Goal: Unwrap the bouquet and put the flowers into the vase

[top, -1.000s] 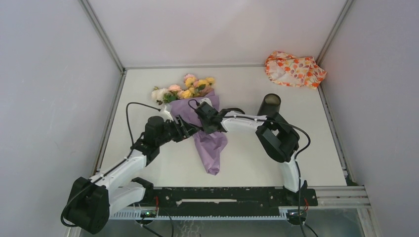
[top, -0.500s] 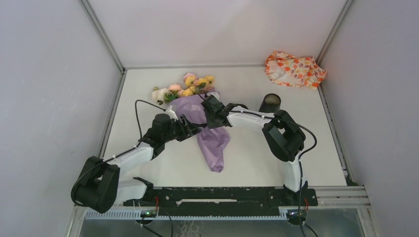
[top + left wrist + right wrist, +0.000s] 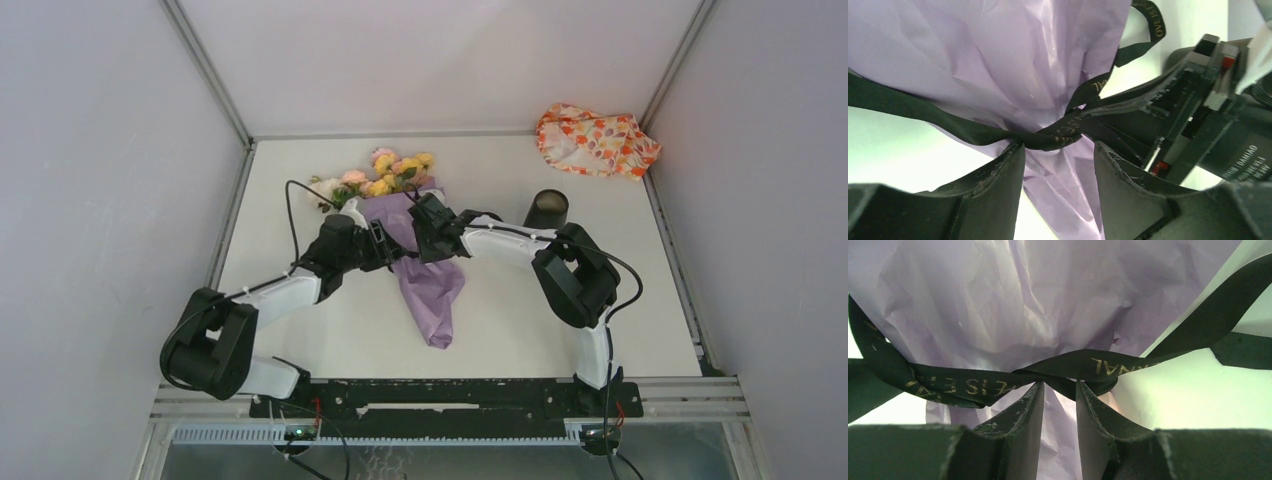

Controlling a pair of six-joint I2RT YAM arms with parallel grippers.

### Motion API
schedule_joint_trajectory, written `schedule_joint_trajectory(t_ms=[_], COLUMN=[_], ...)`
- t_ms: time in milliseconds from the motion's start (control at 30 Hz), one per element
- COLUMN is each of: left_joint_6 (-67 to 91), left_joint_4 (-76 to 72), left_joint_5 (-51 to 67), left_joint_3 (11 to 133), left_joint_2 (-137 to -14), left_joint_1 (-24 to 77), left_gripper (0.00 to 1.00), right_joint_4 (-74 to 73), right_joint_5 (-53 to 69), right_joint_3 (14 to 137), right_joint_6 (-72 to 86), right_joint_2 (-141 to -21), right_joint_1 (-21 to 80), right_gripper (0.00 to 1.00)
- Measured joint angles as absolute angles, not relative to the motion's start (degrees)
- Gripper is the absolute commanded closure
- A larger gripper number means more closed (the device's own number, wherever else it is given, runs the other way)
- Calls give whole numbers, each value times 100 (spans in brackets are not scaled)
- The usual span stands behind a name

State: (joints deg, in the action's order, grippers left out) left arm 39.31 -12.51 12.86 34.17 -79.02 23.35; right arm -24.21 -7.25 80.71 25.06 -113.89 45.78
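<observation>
The bouquet of yellow, pink and cream roses in lilac paper (image 3: 432, 290) lies on the white table (image 3: 520, 330) between my arms. My left gripper (image 3: 1058, 150) stands part open at the knot of the black ribbon (image 3: 973, 132). My right gripper (image 3: 1059, 387) is narrow at that knot; I cannot tell if it pinches. The small matte black vase (image 3: 547, 209) stands apart, right of the bouquet.

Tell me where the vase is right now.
In the top view the vase stands on the right half of the table, right of the bouquet and nearer than the floral cloth bundle.
</observation>
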Motion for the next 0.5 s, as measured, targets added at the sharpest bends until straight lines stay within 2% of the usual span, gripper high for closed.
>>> schedule_joint_trajectory(t_ms=[267,500], left_joint_6=[3905,3632], left_joint_4=[-1092,-801], left_joint_5=[913,620], left_joint_3=[3430,3430], left_joint_2=[-8154,-7824], left_joint_1=[2335,2351], left_gripper=[41,41], right_joint_4=[-2421,-2403], right_joint_5=[-648,-545], right_joint_3=[8025,7955], right_joint_6=[2554,2613], right_joint_2=[-11380,-11380], right_joint_1=[4571,4541], right_gripper=[62,62])
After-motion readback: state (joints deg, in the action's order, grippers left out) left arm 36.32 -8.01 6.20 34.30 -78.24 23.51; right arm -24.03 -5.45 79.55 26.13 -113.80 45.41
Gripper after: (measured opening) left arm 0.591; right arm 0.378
